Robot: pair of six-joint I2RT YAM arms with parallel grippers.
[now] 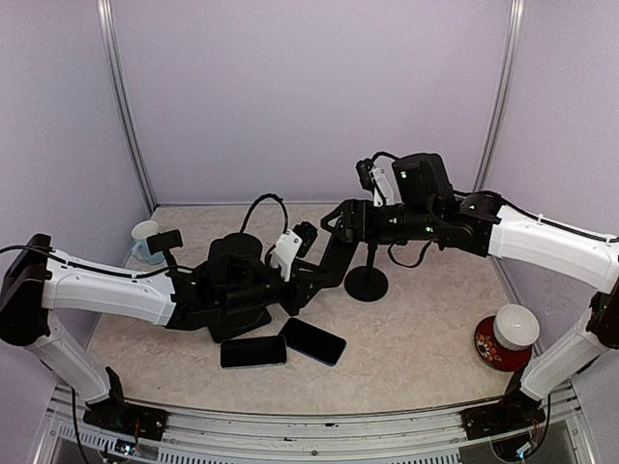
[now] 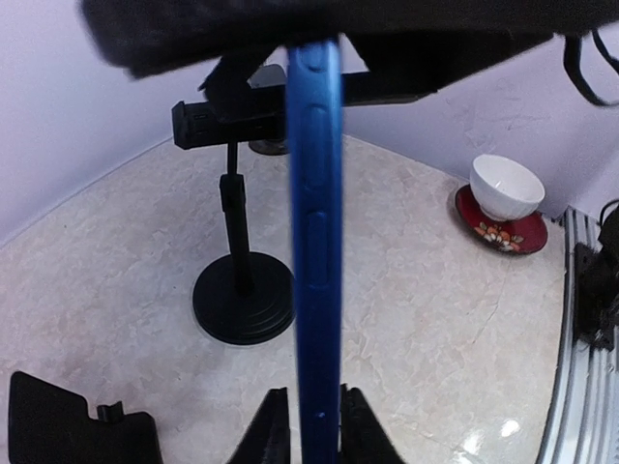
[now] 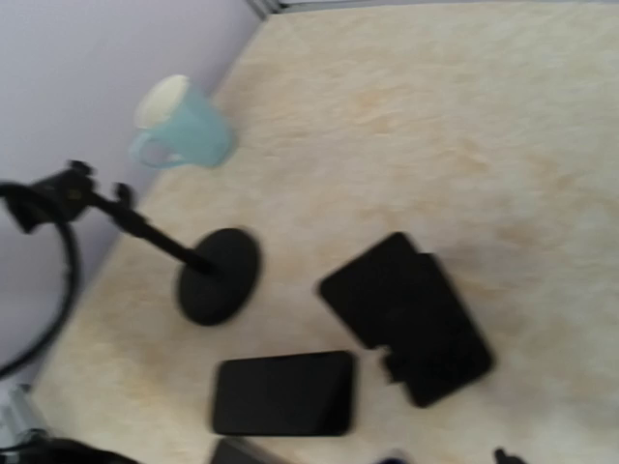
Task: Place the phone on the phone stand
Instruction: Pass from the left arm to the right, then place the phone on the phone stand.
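My left gripper is shut on the lower end of a blue phone, held upright and edge-on. In the top view this gripper holds the phone in the middle of the table, just left of the black phone stand. The stand's round base, pole and clamp head stand behind the phone to its left. My right gripper hovers at the phone's upper end; whether it touches the phone is unclear. The right wrist view is blurred and shows only fingertip specks at its bottom edge.
Two more phones lie flat near the front: a black one and a blue-edged one. A teal mug stands at the back left. A white bowl on a red saucer sits at the right.
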